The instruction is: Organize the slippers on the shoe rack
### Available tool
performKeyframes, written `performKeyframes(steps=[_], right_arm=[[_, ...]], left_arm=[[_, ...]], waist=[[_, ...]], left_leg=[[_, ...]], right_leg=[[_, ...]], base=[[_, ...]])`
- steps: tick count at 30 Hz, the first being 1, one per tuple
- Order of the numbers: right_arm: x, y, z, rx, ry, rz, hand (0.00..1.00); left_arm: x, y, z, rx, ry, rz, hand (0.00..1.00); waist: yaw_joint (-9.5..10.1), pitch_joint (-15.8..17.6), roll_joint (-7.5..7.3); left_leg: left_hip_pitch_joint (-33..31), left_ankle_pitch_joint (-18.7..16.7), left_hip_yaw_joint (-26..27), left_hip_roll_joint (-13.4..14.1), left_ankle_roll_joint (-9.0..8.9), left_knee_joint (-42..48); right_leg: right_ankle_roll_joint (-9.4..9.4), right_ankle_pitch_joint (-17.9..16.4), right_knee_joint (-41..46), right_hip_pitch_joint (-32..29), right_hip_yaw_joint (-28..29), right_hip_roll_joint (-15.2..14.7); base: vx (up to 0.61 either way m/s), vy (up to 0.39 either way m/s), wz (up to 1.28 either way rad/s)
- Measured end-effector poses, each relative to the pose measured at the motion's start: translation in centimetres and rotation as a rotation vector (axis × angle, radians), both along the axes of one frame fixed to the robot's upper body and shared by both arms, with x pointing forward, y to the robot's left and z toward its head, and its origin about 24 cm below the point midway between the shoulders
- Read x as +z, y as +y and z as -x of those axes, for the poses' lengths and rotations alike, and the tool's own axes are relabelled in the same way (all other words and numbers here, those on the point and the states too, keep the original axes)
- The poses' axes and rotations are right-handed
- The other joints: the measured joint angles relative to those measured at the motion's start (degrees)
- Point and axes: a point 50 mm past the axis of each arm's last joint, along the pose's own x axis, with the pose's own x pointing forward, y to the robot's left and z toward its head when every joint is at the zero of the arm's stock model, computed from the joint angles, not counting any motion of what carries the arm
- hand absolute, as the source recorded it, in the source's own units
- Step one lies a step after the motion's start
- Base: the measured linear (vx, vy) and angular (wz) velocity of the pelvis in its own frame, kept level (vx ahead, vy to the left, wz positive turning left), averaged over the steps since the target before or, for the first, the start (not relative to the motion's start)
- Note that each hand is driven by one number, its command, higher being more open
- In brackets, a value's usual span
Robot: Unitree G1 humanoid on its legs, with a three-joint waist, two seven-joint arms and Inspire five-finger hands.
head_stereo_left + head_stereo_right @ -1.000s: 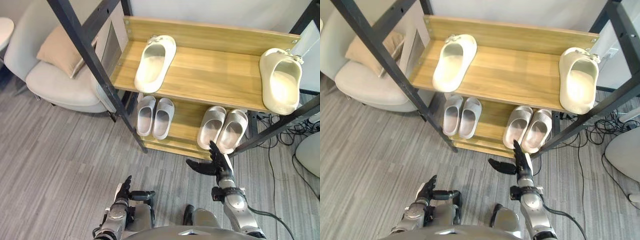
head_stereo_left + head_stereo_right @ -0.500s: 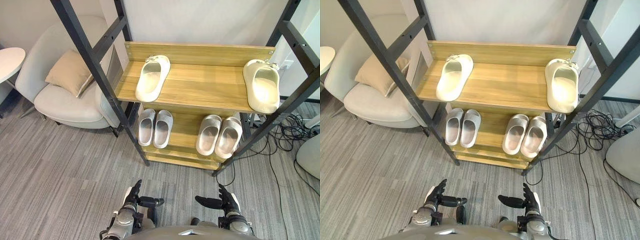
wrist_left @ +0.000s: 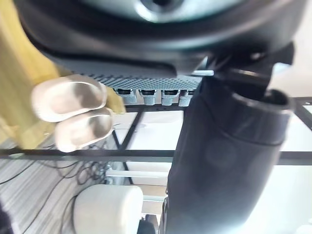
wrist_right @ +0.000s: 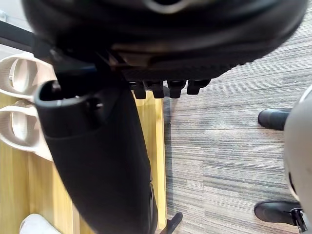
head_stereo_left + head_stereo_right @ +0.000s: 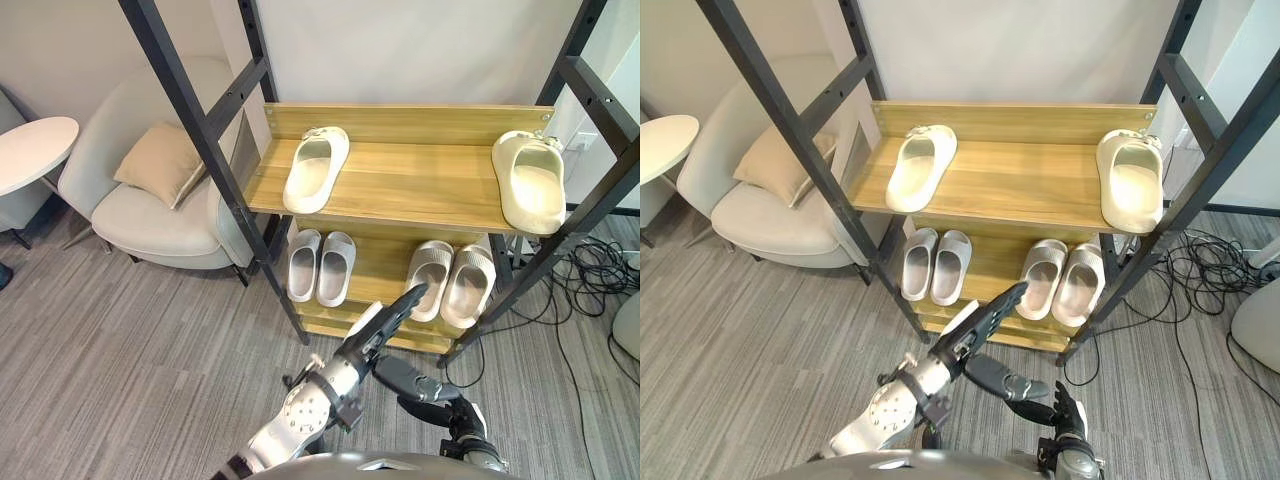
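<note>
L robot hand (image 5: 381,327) raised, slippers (image 5: 472,285) prob. just beyond

— Where are we? It reads as a home, a living-room corner.
— Agreed: a wood-and-metal shoe rack (image 5: 420,180) with slippers (image 5: 316,169) on both shelves, a pale armchair (image 5: 150,215) with a tan cushion (image 5: 168,163), a round side table (image 5: 30,150), a grey carpet floor (image 5: 120,340).

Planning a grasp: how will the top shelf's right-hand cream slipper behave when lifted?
The cream slipper looks thick and moulded: probably light, keeping its shape. It reaches the front edge of the top shelf; a push might drop it.
</note>
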Motion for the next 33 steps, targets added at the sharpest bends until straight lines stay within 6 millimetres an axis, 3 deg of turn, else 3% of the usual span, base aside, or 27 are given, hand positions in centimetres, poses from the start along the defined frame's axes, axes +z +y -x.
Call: performKeyframes(steps=[10,17,20,27,33], right_arm=[[0.1,-0.4,0.1,0.07,0.012,0.015,1.0],[-0.1,-0.6,1.1,0.076,0.035,0.009,1.0],[-0.2,-0.6,1.5,0.077,0.045,0.006,1.0],[-0.2,-0.5,1.4,0.088,0.044,-0.01,1.0],[-0.1,-0.4,1.1,0.1,0.036,-0.011,1.0]], left_arm=[[6.6,1.3,-3.6,0.135,-0.236,0.154,1.0],[11.1,4.0,-6.4,0.334,-0.458,0.175,1.0],[11.7,6.0,-8.3,0.457,-0.525,0.112,1.0],[10.7,11.3,-12.5,0.686,-0.527,-0.152,1.0],[12.6,14.9,-14.8,0.763,-0.657,-0.433,1.0]], waist=[[-0.74,-0.59,-0.33],[-1.0,-1.37,-1.79],[-1.14,-1.67,-2.3],[-1.47,-1.27,-3.16],[-1.86,-0.73,-4.18]], left_leg=[[1.1,-0.31,-0.11,0.31,-0.25,-0.02],[0.86,-0.31,0.14,0.3,-0.25,-0.01],[0.91,-0.31,0.13,0.27,-0.25,-0.01],[0.66,-0.31,0.13,0.29,-0.26,-0.02],[-0.6,-0.28,0.59,0.12,-0.25,0.01]], right_leg=[[-0.09,-0.02,-0.51,1.28,0.13,0.08],[-0.09,-0.01,-0.34,0.86,0.43,0.14],[-0.16,0.04,-0.4,0.89,0.39,0.27],[-0.3,0.33,-0.99,0.78,0.41,0.35],[-0.34,0.78,-1.37,-0.63,1.0,0.29]], base=[[0.0,0.001,0.0],[0.0,0.0,0.0],[0.0,0.0,0.0],[0.0,0.0,0.0],[0.02,0.007,-0.05]])
